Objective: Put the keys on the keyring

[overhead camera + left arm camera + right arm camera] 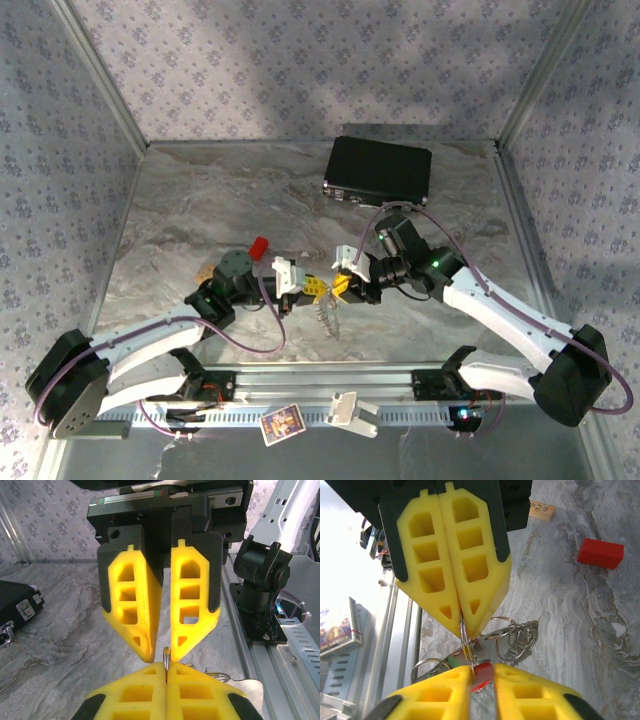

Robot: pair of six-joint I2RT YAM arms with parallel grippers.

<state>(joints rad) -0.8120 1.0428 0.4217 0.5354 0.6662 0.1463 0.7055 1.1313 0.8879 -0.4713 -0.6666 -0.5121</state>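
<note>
My left gripper [312, 287] and right gripper [340, 287] meet tip to tip above the middle of the table. The keyring [327, 318], a bunch of silvery wire rings on a flat metal tab, hangs below them. In the left wrist view my left gripper [166, 667] is shut on a thin edge of the keyring [166, 655]. The right gripper [163, 656] faces it with its jaws slightly apart. In the right wrist view the red key [484, 675] lies in the narrow gap of my right gripper [483, 681]. The green key [451, 659] is partly hidden behind the metal tab.
A black case [378, 170] lies at the back right. A red block [259, 246] and a small wooden block [541, 510] sit left of the grippers. A picture card [282, 424] and a white clip [351, 411] rest on the rail at the near edge.
</note>
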